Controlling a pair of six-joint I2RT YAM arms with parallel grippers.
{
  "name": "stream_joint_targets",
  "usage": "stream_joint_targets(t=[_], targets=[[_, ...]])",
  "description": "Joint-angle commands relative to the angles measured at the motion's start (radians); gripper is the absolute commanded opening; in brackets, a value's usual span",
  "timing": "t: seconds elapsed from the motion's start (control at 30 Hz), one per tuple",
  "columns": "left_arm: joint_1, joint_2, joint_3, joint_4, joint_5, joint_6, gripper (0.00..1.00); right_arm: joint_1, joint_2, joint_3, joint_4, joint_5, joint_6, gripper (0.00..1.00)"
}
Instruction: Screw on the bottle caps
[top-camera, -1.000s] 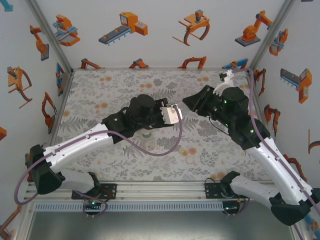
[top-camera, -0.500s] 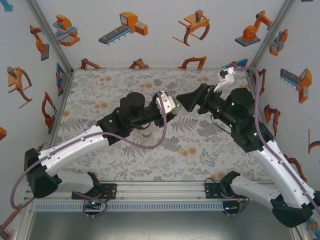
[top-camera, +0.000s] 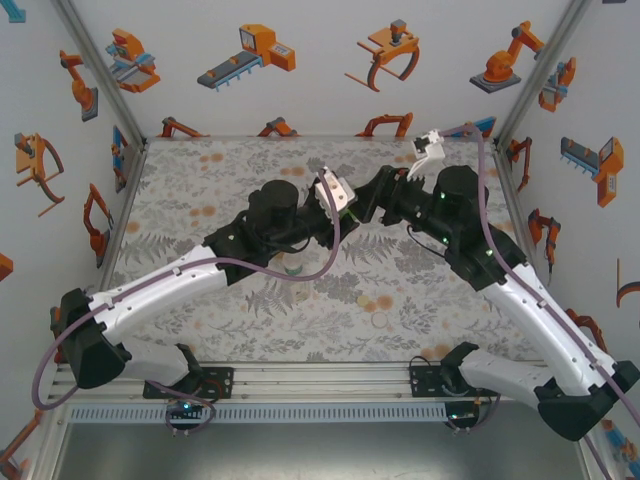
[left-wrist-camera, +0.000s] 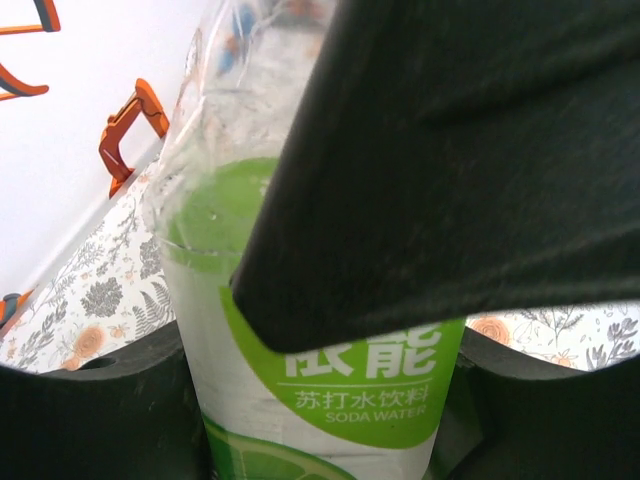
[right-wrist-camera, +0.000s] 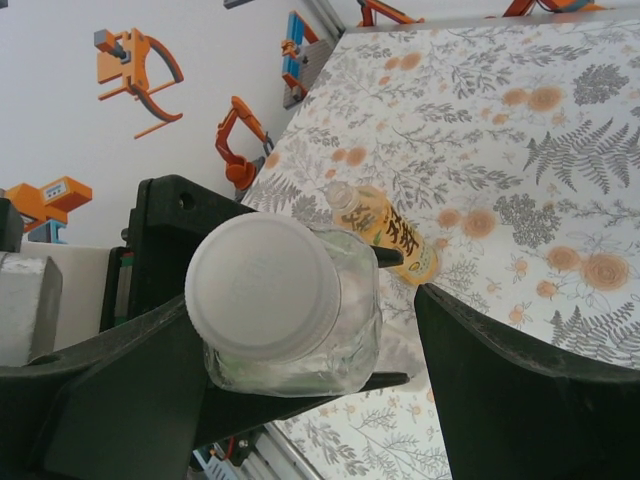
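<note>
- Table (top-camera: 200, 190): floral cover, across the middle of the top view.
- Left arm (top-camera: 170, 290): runs from the lower left of the top view up to the centre.
- Right arm (top-camera: 520, 290): runs from the lower right up to the centre and meets the left arm there.
- Right gripper (right-wrist-camera: 310, 320): jaws apart, one finger on each side of the capped end of the green bottle. The right-hand finger stands clear of it. Whether the left-hand finger touches cannot be told. It holds nothing.
- Left gripper (left-wrist-camera: 320, 410): fingers closed on the body of the green bottle, holding it off the table.
- Green bottle (left-wrist-camera: 330, 390): clear, green label reading SODA WATER, bottom centre of the left wrist view. A dark shape covers its upper part.
- Yellow bottle (right-wrist-camera: 385, 232): stands upright on the table, centre of the right wrist view, just behind the held bottle.
- White cap (right-wrist-camera: 263, 285): sits on the green bottle's mouth, left of centre in the right wrist view.
</note>
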Motion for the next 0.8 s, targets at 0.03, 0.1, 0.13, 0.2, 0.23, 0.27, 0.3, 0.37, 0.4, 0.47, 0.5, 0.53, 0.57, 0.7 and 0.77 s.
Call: stream_joint_targets(t=[0.03, 0.1, 0.13, 0.2, 0.23, 0.27, 0.3, 0.37, 0.4, 0.47, 0.5, 0.53, 0.57, 0.7, 0.77], targets=[[0.003, 0.012, 0.047, 0.048, -0.006, -0.031, 0.0, 0.007, 0.023, 0.007, 0.038, -0.029, -0.002, 0.68], [0.003, 0.016, 0.05, 0.049, -0.014, -0.033, 0.0, 0.007, 0.029, 0.007, 0.039, -0.035, 0.0, 0.66], [0.003, 0.016, 0.05, 0.049, -0.017, -0.034, 0.0, 0.007, 0.03, 0.007, 0.039, -0.037, 0.002, 0.64], [0.003, 0.018, 0.05, 0.05, -0.021, -0.035, 0.0, 0.007, 0.033, 0.005, 0.04, -0.04, 0.004, 0.6], [0.003, 0.018, 0.05, 0.05, -0.022, -0.037, 0.0, 0.007, 0.033, 0.006, 0.039, -0.04, 0.006, 0.58], [0.003, 0.017, 0.049, 0.05, -0.024, -0.037, 0.0, 0.007, 0.034, 0.006, 0.039, -0.038, 0.008, 0.56], [0.003, 0.017, 0.05, 0.051, -0.027, -0.038, 0.02, 0.007, 0.033, 0.005, 0.038, -0.037, 0.009, 0.53], [0.003, 0.017, 0.05, 0.053, -0.029, -0.039, 0.11, 0.007, 0.036, 0.006, 0.035, -0.036, 0.011, 0.46], [0.003, 0.017, 0.05, 0.055, -0.029, -0.04, 0.17, 0.007, 0.036, 0.006, 0.033, -0.034, 0.01, 0.44], [0.003, 0.016, 0.047, 0.055, -0.022, -0.04, 0.27, 0.007, 0.034, 0.005, 0.031, -0.029, 0.009, 0.44], [0.003, 0.015, 0.045, 0.057, -0.015, -0.039, 0.34, 0.007, 0.033, 0.005, 0.027, -0.025, 0.008, 0.44], [0.003, 0.013, 0.044, 0.059, -0.008, -0.038, 0.4, 0.007, 0.033, 0.004, 0.024, -0.022, 0.004, 0.43], [0.003, 0.01, 0.042, 0.061, -0.001, -0.038, 0.48, 0.007, 0.031, 0.004, 0.02, -0.016, -0.001, 0.43], [0.003, -0.004, 0.027, 0.074, 0.018, -0.043, 0.67, 0.007, 0.029, 0.006, -0.006, 0.024, -0.035, 0.43], [0.003, -0.016, 0.014, 0.085, 0.021, -0.048, 0.71, 0.007, 0.031, 0.004, -0.017, 0.047, -0.063, 0.43]])
